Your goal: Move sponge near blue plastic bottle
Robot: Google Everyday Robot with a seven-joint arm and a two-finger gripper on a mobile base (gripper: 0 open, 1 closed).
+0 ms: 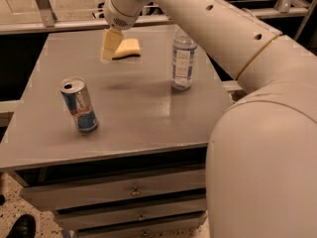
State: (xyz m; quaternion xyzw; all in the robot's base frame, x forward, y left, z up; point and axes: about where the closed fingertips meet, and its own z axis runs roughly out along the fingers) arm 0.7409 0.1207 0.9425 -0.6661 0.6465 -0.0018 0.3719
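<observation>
Hovering over the far side of the table (148, 123), the gripper (110, 45) sits just left of the sponge (128, 48), which lies flat with its long axis left-right and the blue plastic bottle (184, 58) well off to its right; whether the grip is wide or narrow can't be told.

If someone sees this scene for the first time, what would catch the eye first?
The huge cream robot arm fills the right side, reaching over the grey table. Its gripper hangs at the far end just left of the yellow sponge, with the bottle to the right and a can standing front left.
</observation>
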